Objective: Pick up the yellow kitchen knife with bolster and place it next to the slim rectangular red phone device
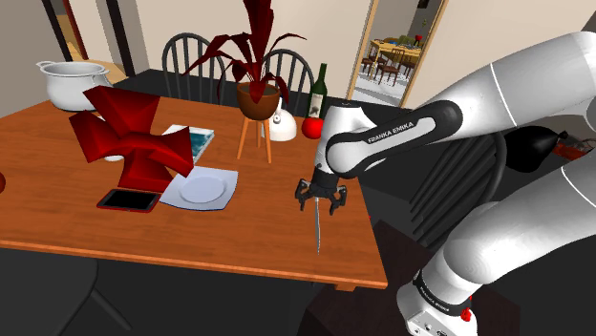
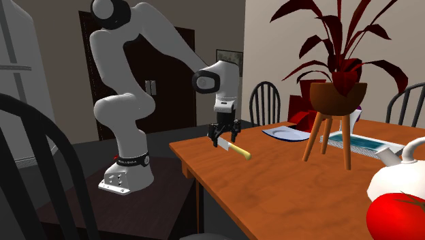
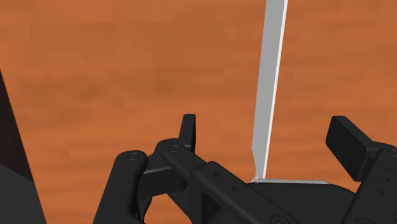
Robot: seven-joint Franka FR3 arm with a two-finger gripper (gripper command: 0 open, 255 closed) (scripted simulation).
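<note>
Bare tabletop (image 1: 258, 224) runs from the knife (image 1: 317, 229) to the plate (image 1: 202, 189) — red sculpture (image 1: 134, 143) crowds the phone (image 1: 128, 199).

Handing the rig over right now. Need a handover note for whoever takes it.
Gripper: open, low over the yellow-handled knife; the blade runs between the fingers, not clasped.
Knife: lies on the wooden table, near the edge by the stand.
Red phone: further along the table, beside the white plate.
Done: gripper lined up over the knife.
Left: grip, lift, carry, set down next to the phone.
</note>
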